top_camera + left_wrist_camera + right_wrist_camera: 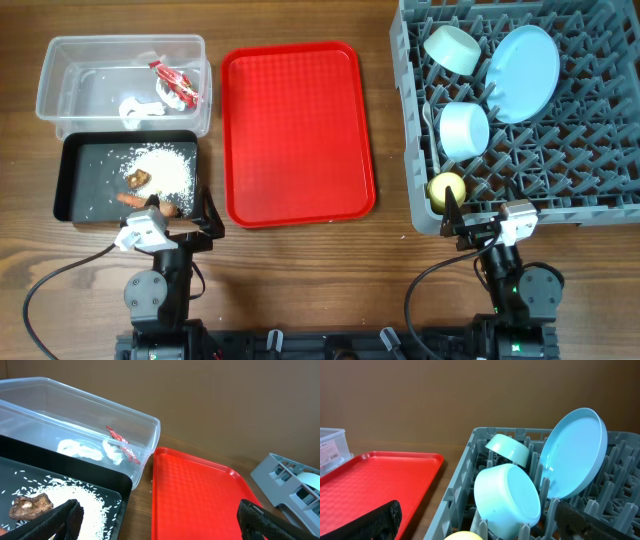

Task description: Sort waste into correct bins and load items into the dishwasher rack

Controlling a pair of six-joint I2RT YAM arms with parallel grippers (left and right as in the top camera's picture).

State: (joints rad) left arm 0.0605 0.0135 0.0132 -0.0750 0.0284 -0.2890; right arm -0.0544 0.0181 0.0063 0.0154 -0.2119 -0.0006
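I judge the task complete: waste [165,168] lies in the clear tub [55,95] and black tray [75,195] at the tabletop's [300,285] left edge, and dishes [522,70] stand in the rack [590,170] at the right edge. The left end effector [178,215] and right end effector [475,222] are both open and empty.

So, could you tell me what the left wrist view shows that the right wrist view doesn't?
Only the left wrist: the black tray holding rice and a brown lump. Only the right wrist: the blue plate standing in the grey rack, and the yellow cup, just its top. Both: the red tray, that rack and the clear tub.
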